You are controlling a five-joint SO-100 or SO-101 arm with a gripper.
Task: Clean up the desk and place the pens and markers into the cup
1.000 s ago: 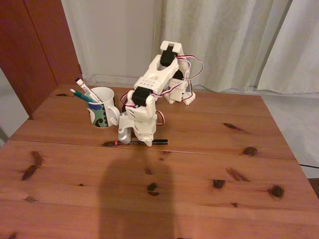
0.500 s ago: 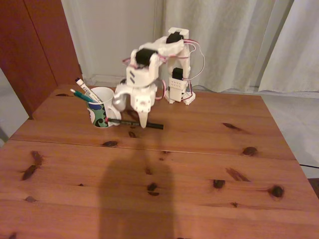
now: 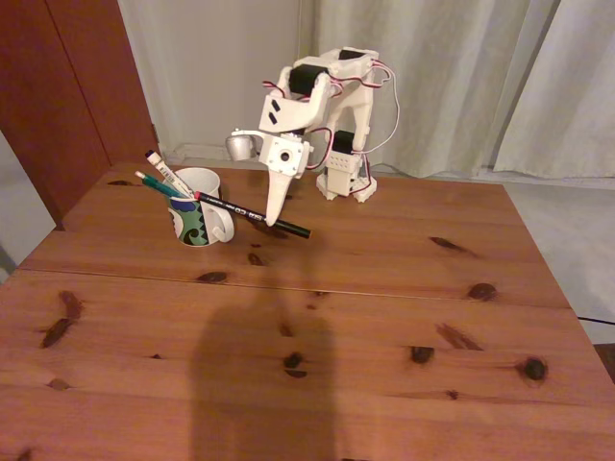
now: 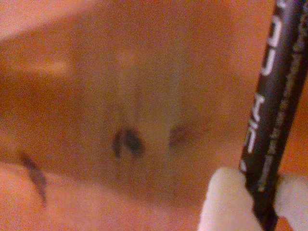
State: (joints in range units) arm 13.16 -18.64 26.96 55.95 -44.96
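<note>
My gripper point(image 3: 272, 217) is shut on the thin black pen point(image 3: 252, 215) and holds it in the air above the desk point(image 3: 384, 317), just right of the cup point(image 3: 197, 221). The pen slants, its red tip up near the cup's rim. A teal-green pen point(image 3: 154, 183) and a white marker point(image 3: 168, 177) stand in the cup, leaning left. In the wrist view the black pen point(image 4: 274, 110) with white lettering runs up the right side, clamped between my white fingertips point(image 4: 226, 202), with blurred wood and dark knots below.
The arm's base point(image 3: 346, 178) stands at the desk's back edge before pale curtains. A dark wooden panel point(image 3: 67, 86) rises at the back left. A seam crosses the desk, and a shadow falls on the near part.
I took the black pen off the desk near the seam and lifted it. The arm has drawn back and up, and the pen's red tip now reaches the cup's rim.
</note>
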